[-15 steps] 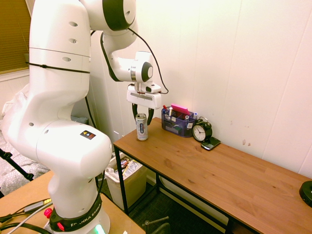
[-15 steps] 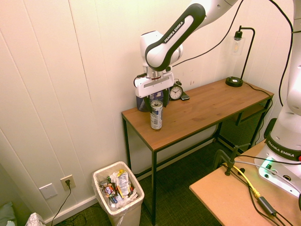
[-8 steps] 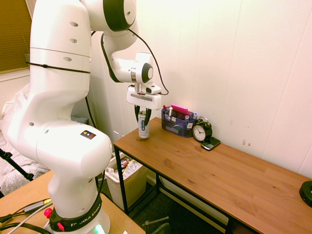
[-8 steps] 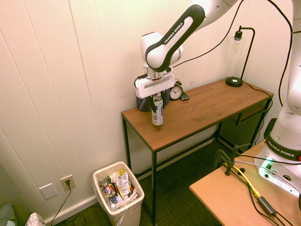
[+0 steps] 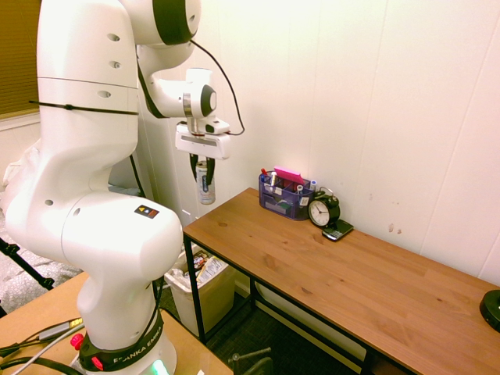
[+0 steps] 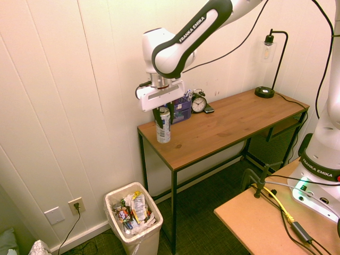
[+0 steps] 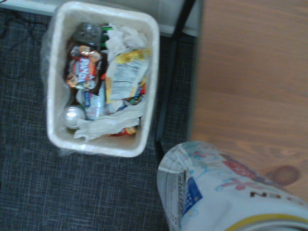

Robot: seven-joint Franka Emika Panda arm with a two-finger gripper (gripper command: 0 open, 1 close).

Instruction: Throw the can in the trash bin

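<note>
First exterior view: gripper [image 5: 204, 180] pointing straight down, clenched around a slim silver drink can [image 5: 205, 192] with a blue-and-dark label. Can nearly upright between the two dark fingers, held up in the air at the near-bin end of a brown wooden desk [image 5: 336, 273]. Beyond it on the desk, against the wall, a translucent blue organiser [image 5: 273, 205] full of pens, with a bright pink item [image 5: 289, 175] on top; just beside that, a round black alarm clock [image 5: 323, 211] and a small dark handheld device [image 5: 337, 230].

Second exterior view: cream trash bin [image 6: 143, 245] on the dark floor beside the same end of the desk, lower than the can and off to one side of it. At the desk's far end, a black lamp [image 6: 264, 92] with a clear shade.

Wrist view: open bin seen from above, clear liner around its rim, mixed wrappers [image 7: 86, 70] and crumpled white paper [image 7: 110, 122] inside. Close to the camera, the can's pale printed side, large and slightly blurred, partly overlapping the desk edge.
</note>
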